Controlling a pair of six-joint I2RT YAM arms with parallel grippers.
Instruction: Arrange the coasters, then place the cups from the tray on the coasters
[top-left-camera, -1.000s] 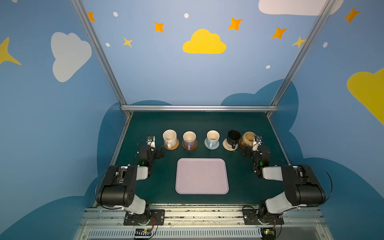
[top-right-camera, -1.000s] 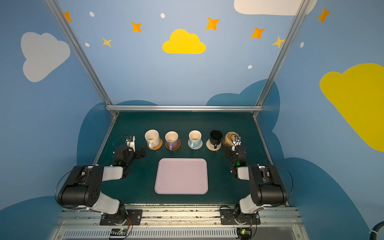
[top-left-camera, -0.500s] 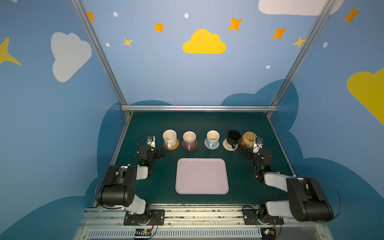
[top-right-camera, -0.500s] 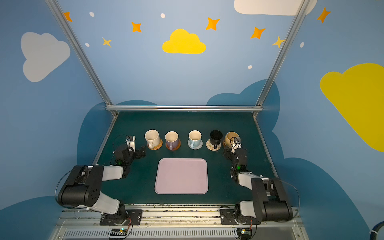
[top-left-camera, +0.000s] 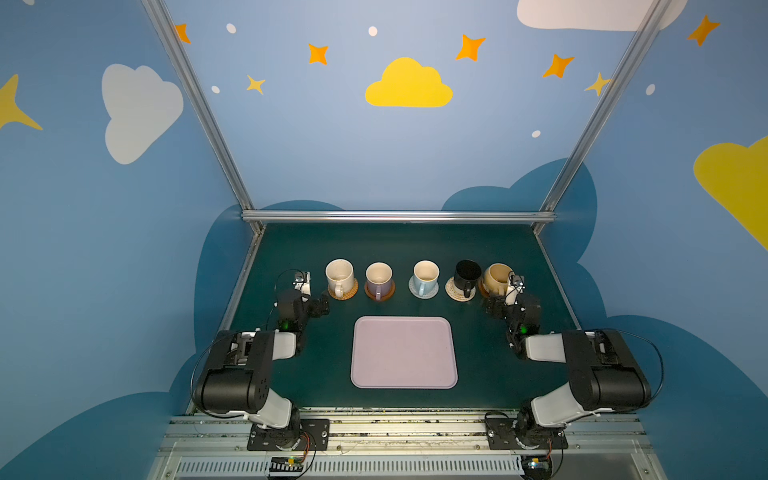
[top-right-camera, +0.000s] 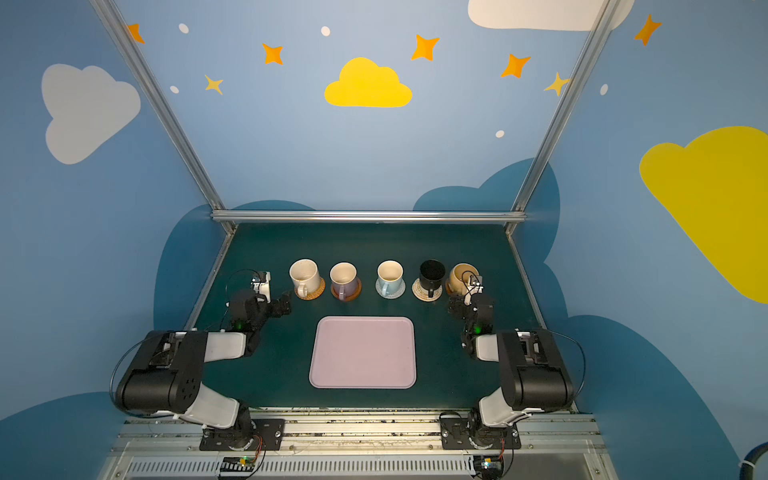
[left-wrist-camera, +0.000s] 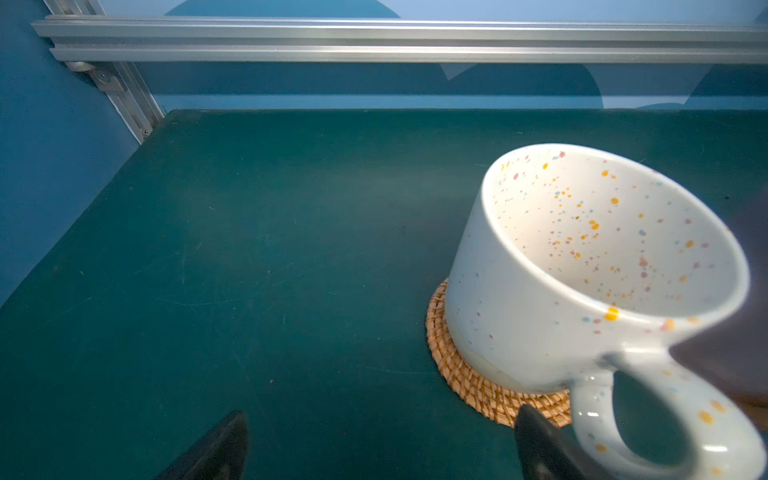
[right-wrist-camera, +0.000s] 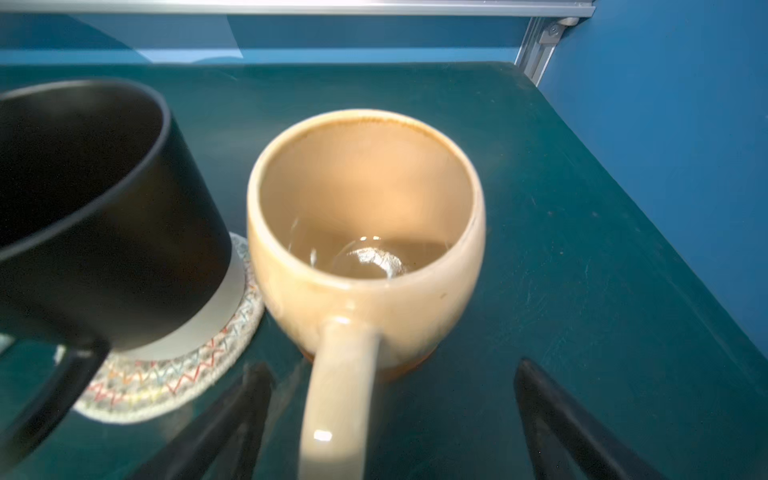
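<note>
blk/wht arms (top-left-camera: 232, 386), green LEDs (top-left-camera: 285, 324), blk base plates (top-left-camera: 318, 428)

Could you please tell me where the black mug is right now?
In both top views the black mug stands on a pale woven coaster in the row behind the lilac tray, right of centre, between the light blue mug and the mustard-tan mug.

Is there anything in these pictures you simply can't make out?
- Right wrist view: the mustard-tan mug hides nearly all of its coaster.
- Right wrist view: the black mug has its handle cut off by the picture edge.
- Left wrist view: the lavender mug is only a blurred strip at the edge.
</note>
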